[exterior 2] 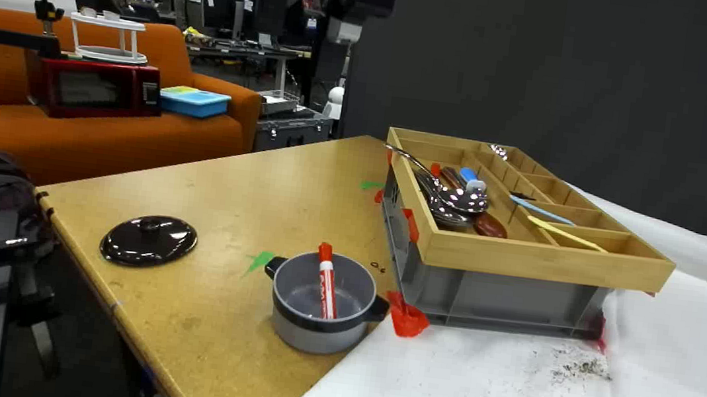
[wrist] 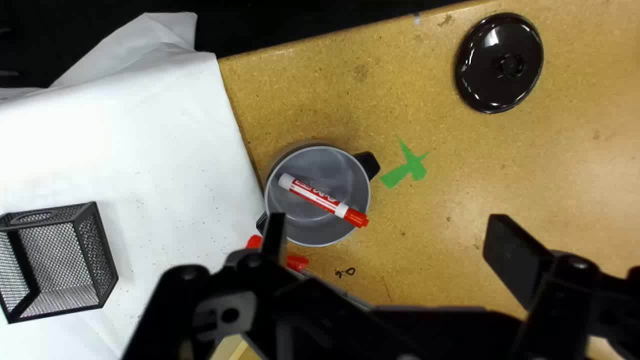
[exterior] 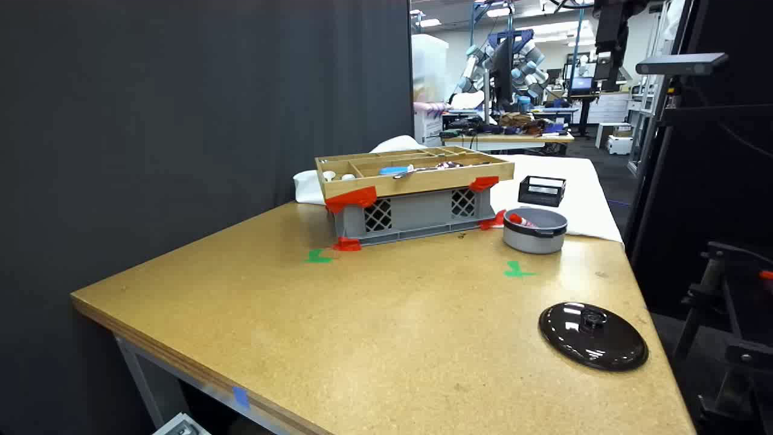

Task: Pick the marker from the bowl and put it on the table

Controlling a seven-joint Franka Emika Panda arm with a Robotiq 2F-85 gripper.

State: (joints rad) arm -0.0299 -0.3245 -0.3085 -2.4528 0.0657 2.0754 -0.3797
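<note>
The red marker with a white end leans inside the grey bowl, its red cap resting at the rim. In an exterior view the marker and bowl show with dark handles. In the wrist view the marker lies diagonally across the bowl, cap to the lower right. The bowl stands on the tan table, near the white sheet. My gripper is open and empty, high above the table; in both exterior views only part of it shows at the top edge.
A grey crate with a wooden cutlery tray on top stands beside the bowl. A dark round lid lies on the table. A black mesh box sits on the white sheet. Green tape marks the tabletop.
</note>
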